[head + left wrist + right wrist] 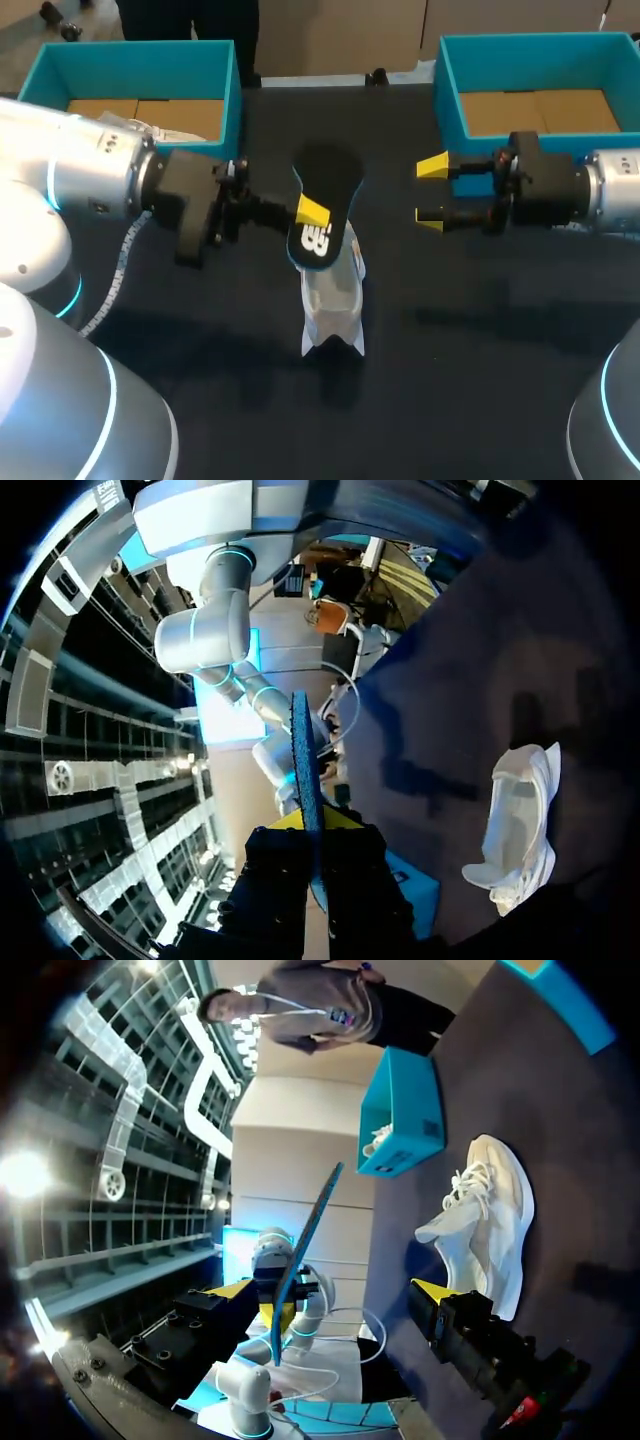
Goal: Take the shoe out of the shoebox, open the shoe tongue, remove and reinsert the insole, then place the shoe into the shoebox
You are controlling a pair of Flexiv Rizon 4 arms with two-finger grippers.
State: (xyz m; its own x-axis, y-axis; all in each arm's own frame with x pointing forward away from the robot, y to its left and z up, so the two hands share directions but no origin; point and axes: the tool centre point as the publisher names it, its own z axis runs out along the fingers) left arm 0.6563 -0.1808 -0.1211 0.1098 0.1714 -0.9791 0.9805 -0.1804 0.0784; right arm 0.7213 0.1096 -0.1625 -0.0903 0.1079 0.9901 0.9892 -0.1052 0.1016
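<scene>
Black with a blue edge, the insole (pixel 322 200) is picked out in the head view, clamped in the left gripper (pixel 305 214) and held up well above the white shoe (pixel 335 300), which lies on the dark table (pixel 480 390). The right gripper (pixel 432 192) is spread wide and empty, well to the right of the shoe, near a teal shoebox (pixel 540 55). Over to the left wrist view: the insole (pixel 303 750) is caught edge-on between the fingers, with the shoe (pixel 520 820) seen resting off to one side of it. Now the right wrist view: the insole (pixel 305 1240) is shown thin and slightly bowed, ahead of the parted fingers and beside the shoe (pixel 485 1220). A light, floppy sheet is to be expected, so it is best kept pinched flat across its faces near one end and fed in toe first. The soft shoe would likely need bracing at the heel collar.
</scene>
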